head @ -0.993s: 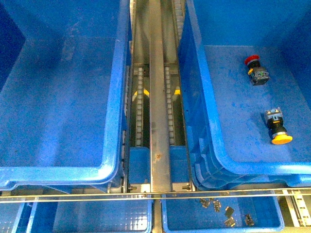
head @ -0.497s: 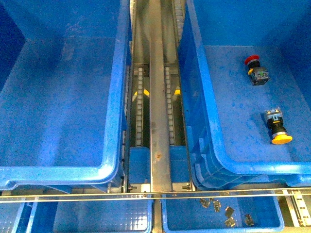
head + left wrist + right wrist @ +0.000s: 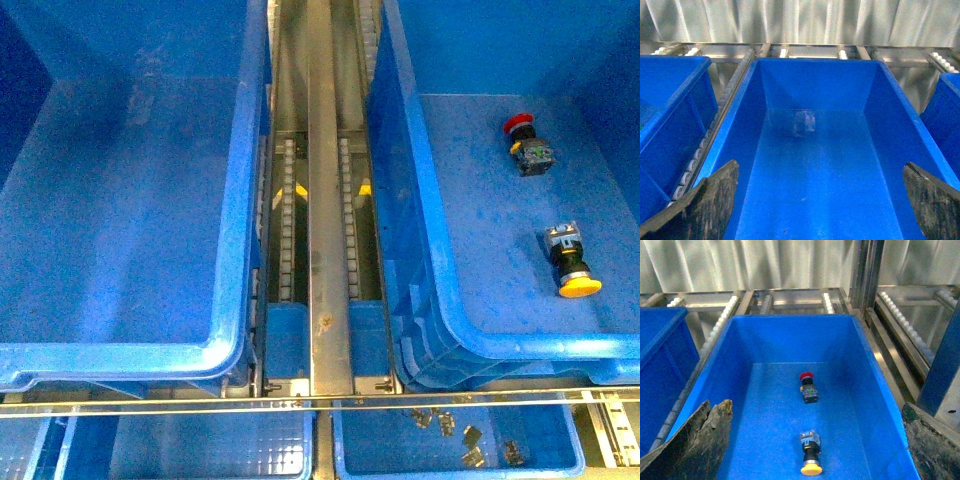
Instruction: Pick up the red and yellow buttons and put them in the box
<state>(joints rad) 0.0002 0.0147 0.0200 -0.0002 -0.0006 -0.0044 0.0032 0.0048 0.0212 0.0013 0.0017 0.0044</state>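
Nothing has moved since the earlier front views: both switches lie exactly where they were, and neither arm shows in the front view.

Item 1, red button (image 3: 518,125): on its side on the floor of the right box (image 3: 415,215), toward the far end, red cap pointing away from the robot. Seen also in the right wrist view (image 3: 806,376).

Item 2, yellow button (image 3: 578,286): same box, nearer the robot, well apart from the red one, cap toward the near wall. Right wrist view (image 3: 811,469).

Item 3, left box (image 3: 240,230): its floor bare in both the front and left wrist views (image 3: 747,145).

Item 4, left pincer (image 3: 820,200): fingers (image 3: 705,210) spread wide apart, nothing between them, hanging over the left box.

Item 5, right pincer (image 3: 815,445): fingers (image 3: 700,440) likewise apart and empty, above the right box and roughly over the yellow button.

Handling note: which bin is source and which is target cannot be told. If the switches are to be lifted, the right arm is the better placed; close across the black-grey body, not the smooth rounded cap, and come down clear of the box walls.

Surroundings: a steel roller conveyor (image 3: 328,200) runs between the boxes. Shallower blue trays sit below the near rail, the right tray (image 3: 345,455) holding small metal clips (image 3: 470,445). Corrugated metal sheeting (image 3: 800,20) closes the far side.
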